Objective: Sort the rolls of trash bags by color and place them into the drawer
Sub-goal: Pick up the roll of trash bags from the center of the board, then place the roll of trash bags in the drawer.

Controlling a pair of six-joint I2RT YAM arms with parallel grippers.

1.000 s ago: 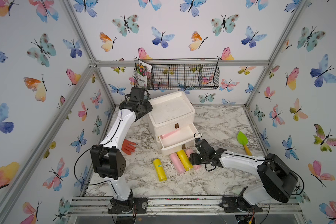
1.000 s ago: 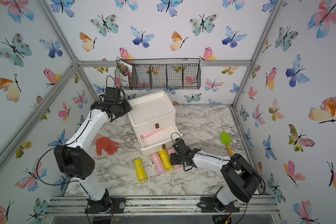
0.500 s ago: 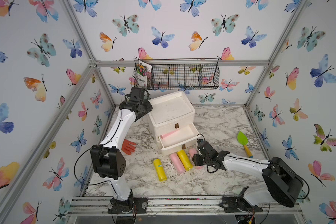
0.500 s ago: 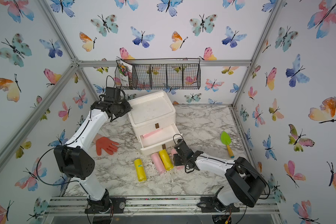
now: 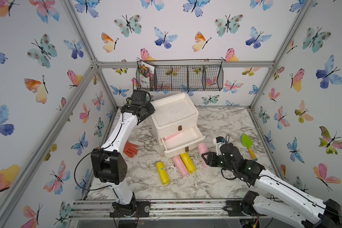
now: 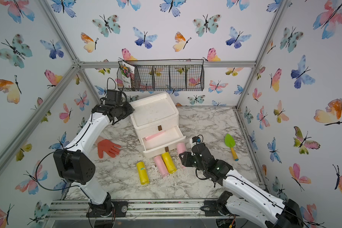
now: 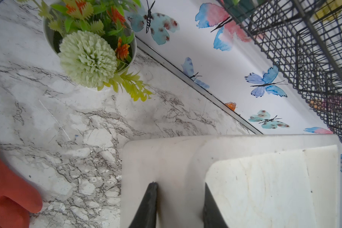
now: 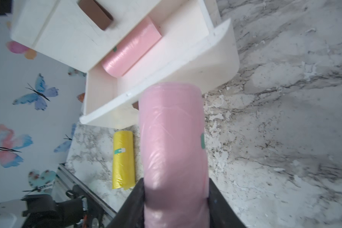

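1. Orange rubber glove (image 5: 131,149): laid flat on the marble table (image 5: 215,122). It is partly covered by the left arm in both top views and cut off at the frame edge in the left wrist view.
2. Left gripper (image 7: 179,199): jaws are seen slightly apart, set over the rear left rim of the white drawer unit (image 5: 174,112). Whether the rim is pinched cannot be told. The fingertips are masked by the wrist in both top views.
3. Potted artificial flowers (image 7: 88,59): seen only in the left wrist view, near the back wall.
4. Open lower drawer (image 5: 176,151): the stowed pink roll (image 5: 173,135) is laid along its back, partly tucked under the unit.
5. In front of the drawer, the lone yellow roll (image 5: 162,173) is laid apart. The loose pink roll (image 5: 179,166) and the second yellow roll (image 5: 188,162) are pressed side by side, with their far ends hidden under the drawer front.
6. Right gripper (image 8: 176,187): clamped on one end of the held pink roll (image 8: 172,128). The free end is pointed at the drawer's right front corner. Contact with the table cannot be made out.
7. Green-bladed trowel (image 5: 247,142): laid near the right wall, well apart.
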